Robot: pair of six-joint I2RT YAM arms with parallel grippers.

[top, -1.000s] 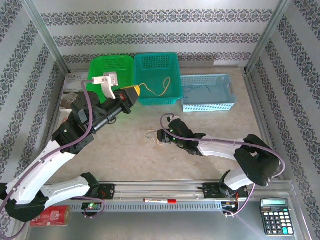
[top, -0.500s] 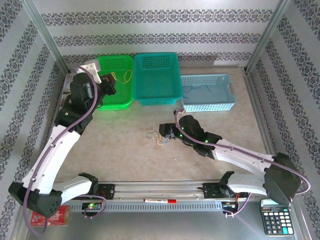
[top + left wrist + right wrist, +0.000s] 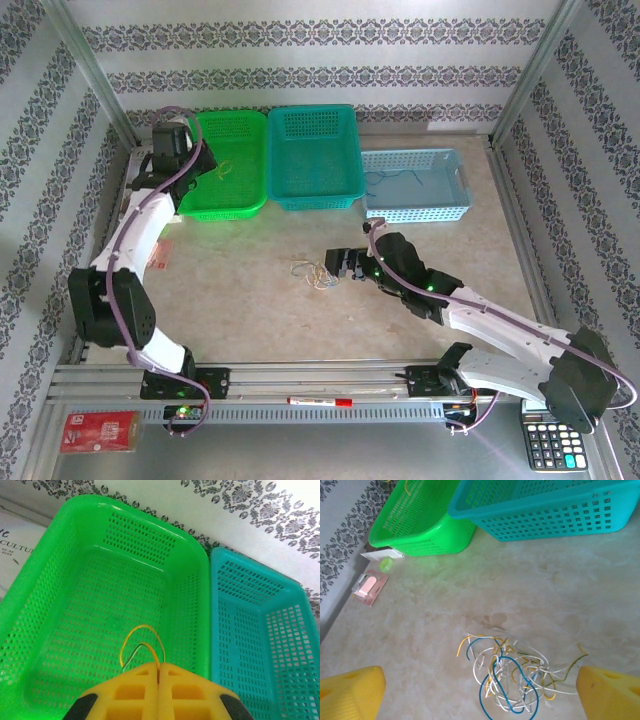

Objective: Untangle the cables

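My left fingers (image 3: 150,682) were pressed shut on a yellow wire (image 3: 142,642), its loop poking out past the tips above the green basket (image 3: 75,545). The teal basket (image 3: 260,610) sat touching it on the right. My right fingers (image 3: 351,690) were spread wide and held nothing. They hung well above and just to the side of the tangle (image 3: 512,677), which lay on the bare table (image 3: 560,595) near the middle, well apart from the baskets. In the top view the tangle (image 3: 315,275) sat just off the tips of the right fingers (image 3: 345,266).

I judged the drop to be the first risk. The wire is light and springy, so on release it might cling to a finger or catch in the basket's holes instead of falling flat. If I opened too near the shared rim, it could end up in the teal basket.

On the right side the strands were knotted closely, blue looped through white and yellow. A wide closing grasp would likely catch several at once and lift the whole clump, tightening it. A thin strand could also slip out between the tips.
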